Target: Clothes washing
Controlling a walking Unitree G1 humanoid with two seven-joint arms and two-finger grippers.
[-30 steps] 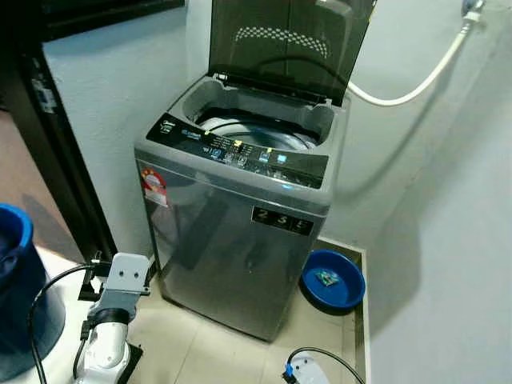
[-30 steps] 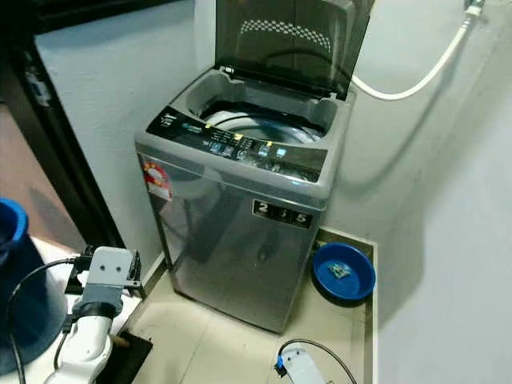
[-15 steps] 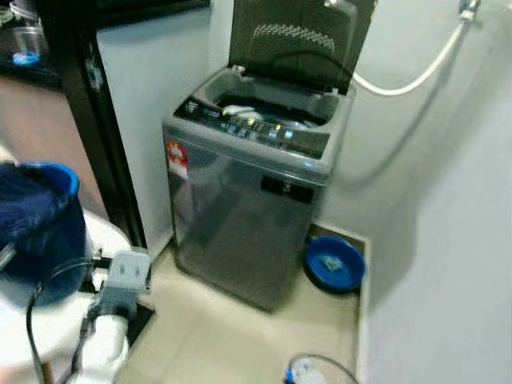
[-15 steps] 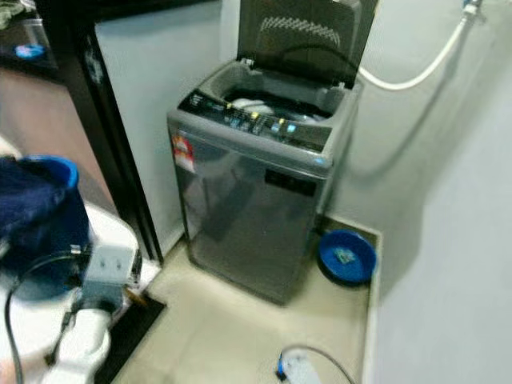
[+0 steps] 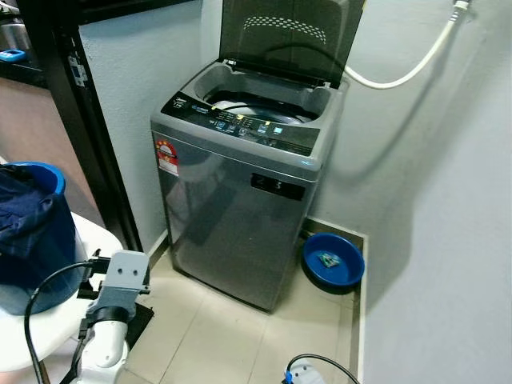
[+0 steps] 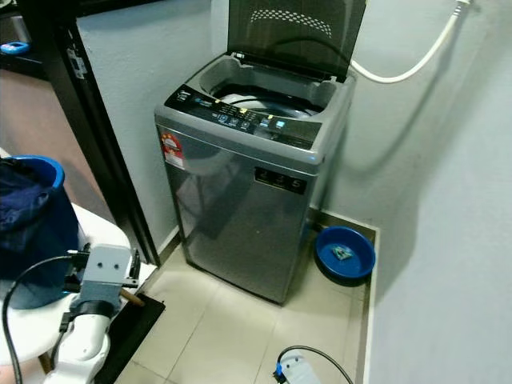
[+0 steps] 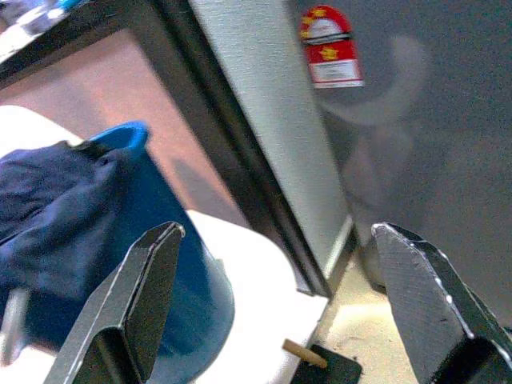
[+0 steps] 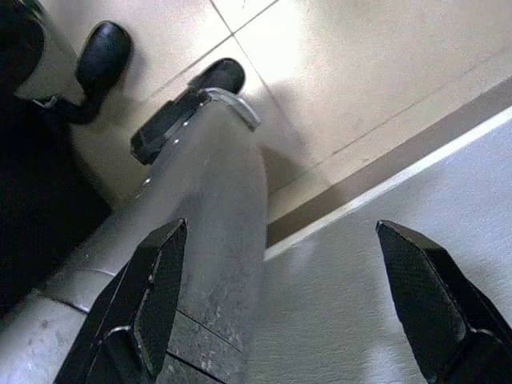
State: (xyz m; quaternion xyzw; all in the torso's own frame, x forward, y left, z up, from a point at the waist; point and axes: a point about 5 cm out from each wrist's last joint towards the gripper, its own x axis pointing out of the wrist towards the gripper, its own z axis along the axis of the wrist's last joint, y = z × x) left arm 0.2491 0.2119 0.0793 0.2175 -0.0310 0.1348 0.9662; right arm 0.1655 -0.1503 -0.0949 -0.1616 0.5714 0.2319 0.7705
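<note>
1. At your far left, the blue bucket (image 5: 32, 240) stands on a white bench (image 5: 56, 328). Dark blue clothes (image 5: 20, 212) are heaped in it and hang over its rim.
2. Your left gripper (image 7: 280, 308) is just beside the bucket, low in front of the bench. In the left wrist view its jaws stand wide apart with nothing between them; the bucket lies off one finger and the washer's grey front off the other.
3. Behind the bucket, a black door frame (image 5: 80, 120) runs up along the pale wall.
4. In the middle stands the grey top-loading washing machine (image 5: 240, 216), well apart from the bucket. Its lid (image 5: 288, 40) is raised upright against the wall, so the drum opening (image 5: 260, 104) is exposed. A red sticker (image 5: 166, 152) sits on the front upper corner.
5. A white hose (image 5: 400, 72) curves along the wall from behind the lid, up toward the right.
6. Right of the machine, a blue basin (image 5: 332, 260) lies on the tiled floor (image 5: 216, 336) by the wall, with a small object inside.
7. Your right gripper (image 8: 276, 300) hangs low, pointing at the floor and the wall's base; its jaws are spread and empty.
</note>
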